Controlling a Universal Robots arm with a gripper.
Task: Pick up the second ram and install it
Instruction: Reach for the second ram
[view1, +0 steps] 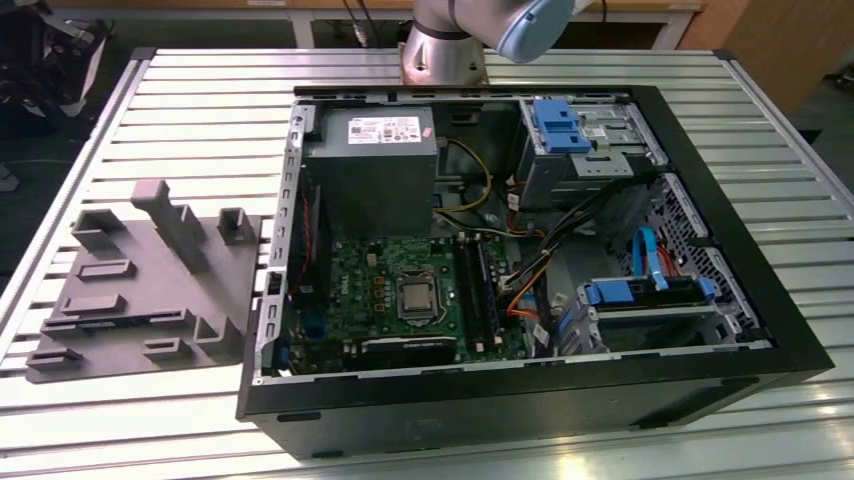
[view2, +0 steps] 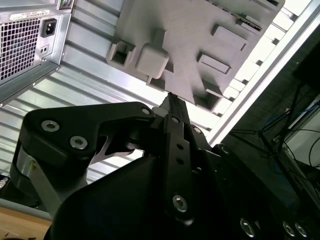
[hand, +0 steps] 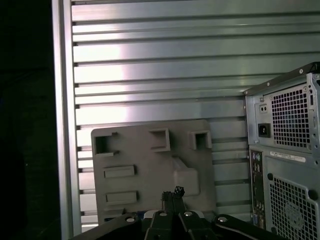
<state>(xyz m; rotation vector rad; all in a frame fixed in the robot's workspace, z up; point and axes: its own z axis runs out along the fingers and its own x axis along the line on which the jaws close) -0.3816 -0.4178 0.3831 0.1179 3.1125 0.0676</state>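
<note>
Broadly, setting: slatted metal table (view1: 200, 110) bearing an open computer case (view1: 534, 390) that lies on its side.
Fixture plate (view1: 147, 290): grey, moulded with blocks and recesses; in the exterior view it lies at 9 o'clock of the case, just beside it.
Gripper (view2: 170, 98): closed, fingertips pressed together with nothing seen between them; in both wrist views it points toward the fixture plate, apart from it.
Second ram: cannot be picked out for certain. Long dark slots (view1: 477, 290) lie at 3 o'clock of the processor socket (view1: 416, 295); whether sticks sit in them cannot be told.
Obstacles round the slots: power supply (view1: 374, 160) at 11 o'clock, orange and yellow cables (view1: 521, 290) at 3 o'clock, blue-tabbed drive bay (view1: 627, 292) beyond them.
Arm base (view1: 447, 45): at 12 o'clock of the case.
</note>
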